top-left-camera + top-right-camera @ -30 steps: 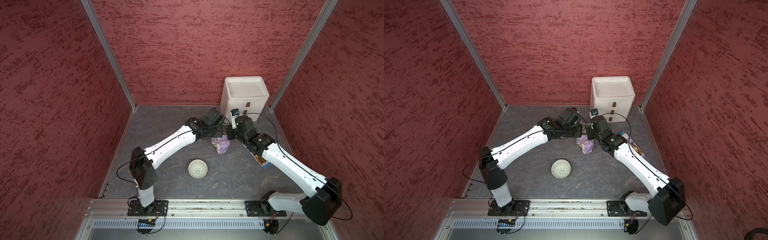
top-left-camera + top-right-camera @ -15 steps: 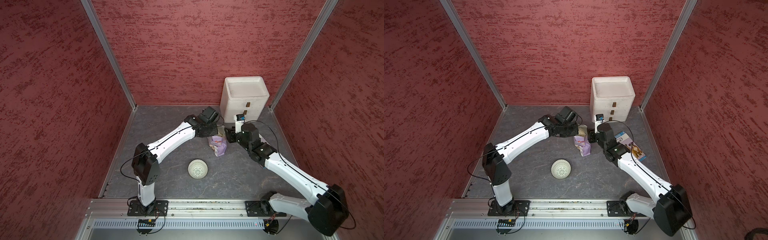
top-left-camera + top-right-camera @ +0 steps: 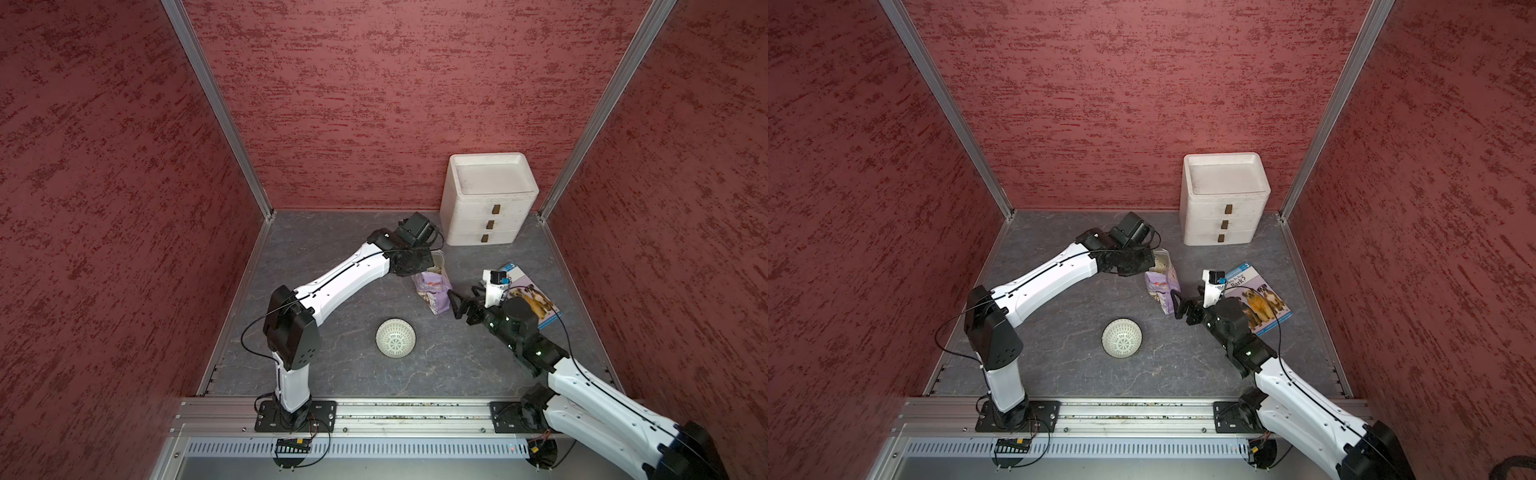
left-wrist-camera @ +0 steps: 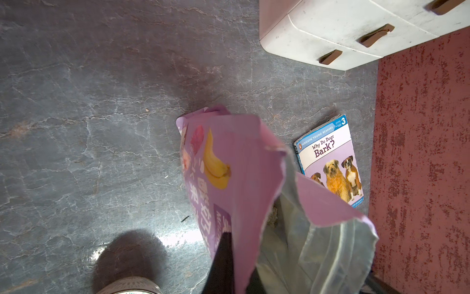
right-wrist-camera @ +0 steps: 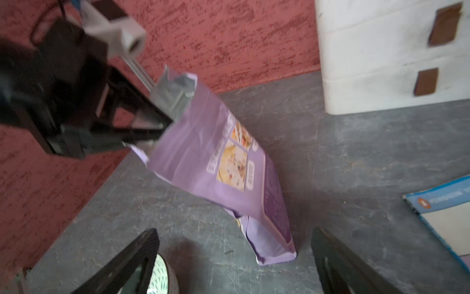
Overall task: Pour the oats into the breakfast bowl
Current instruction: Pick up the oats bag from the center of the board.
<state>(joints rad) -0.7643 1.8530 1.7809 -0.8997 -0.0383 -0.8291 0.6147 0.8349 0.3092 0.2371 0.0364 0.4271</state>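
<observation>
– Fingers, left arm?
– left fingers [image 5: 162, 127] are clenched on the top rim of the pouch [image 5: 216, 163], one side of its open mouth.
– Right?
– right fingers [image 3: 456, 300] are spread wide with nothing between them. They're just beside the pouch's lower half, no contact that I can see.
– Pouch pose?
– Tilted. The long axis runs from the base near the middle of the counter [image 3: 324, 232] up to the mouth, toward the back edge. The base looks set on the counter, can't confirm.
– Looks?
– Lilac foil, white text, cereal picture, creased. The oats [image 3: 1159, 262] show in the mouth as pale flakes.
– Target?
– bowl [image 3: 395, 337], white with a grey lattice inside, no oats seen in it. It's toward the front edge from the pouch, and apart from it.
– What matters next?
– My read: the mouth sits at the back-edge end, away from the bowl, so it has to travel forward and tip. The left arm has the pouch and the right is nearer its base.
– Clutter?
– dog book [image 3: 528, 299] by the right edge, drawer box [image 3: 486, 208] in the back right corner.
</observation>
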